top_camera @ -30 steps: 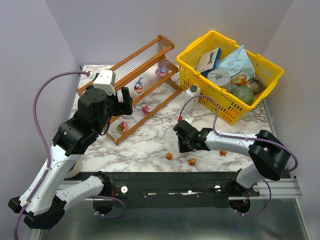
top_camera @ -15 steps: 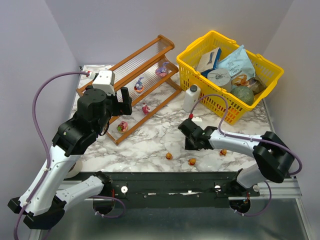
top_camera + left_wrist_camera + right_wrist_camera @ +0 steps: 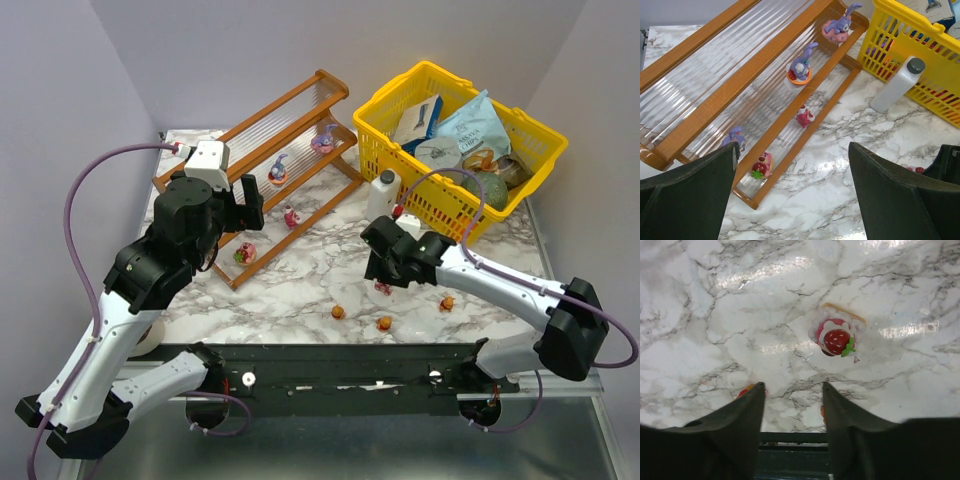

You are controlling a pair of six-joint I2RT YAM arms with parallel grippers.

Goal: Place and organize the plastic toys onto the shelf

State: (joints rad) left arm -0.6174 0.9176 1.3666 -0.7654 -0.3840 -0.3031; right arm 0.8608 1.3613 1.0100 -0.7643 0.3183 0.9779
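Two bystanders crowd the far right corner of the white marble table [image 3: 300, 275]: a yellow plastic mesh basket [image 3: 372, 140] full of packets, and a small white plastic bottle [image 3: 382, 195] upright just beside its left wall. The brown wooden stepped shelf with clear ribbed tiers [image 3: 270, 120] slants across the far left corner.

On it we see a purple long-eared figurine on a pink ring [image 3: 840, 24], a purple figurine on an orange base [image 3: 801, 66], a third purple figurine [image 3: 735, 137] half hidden by a finger, a pink-red figurine [image 3: 805, 116] and a pink figurine with a green leaf [image 3: 761, 165]. The left gripper [image 3: 240, 205] hangs over the shelf, jaws wide and empty.

Toward the table's near edge, a pink strawberry-topped figurine [image 3: 836, 337] lies just ahead of the right gripper [image 3: 792, 390], whose jaws stand parted, not touching it. An orange figurine [image 3: 339, 312], a second orange figurine [image 3: 385, 323] and a third orange figurine [image 3: 446, 303] lie near that edge.
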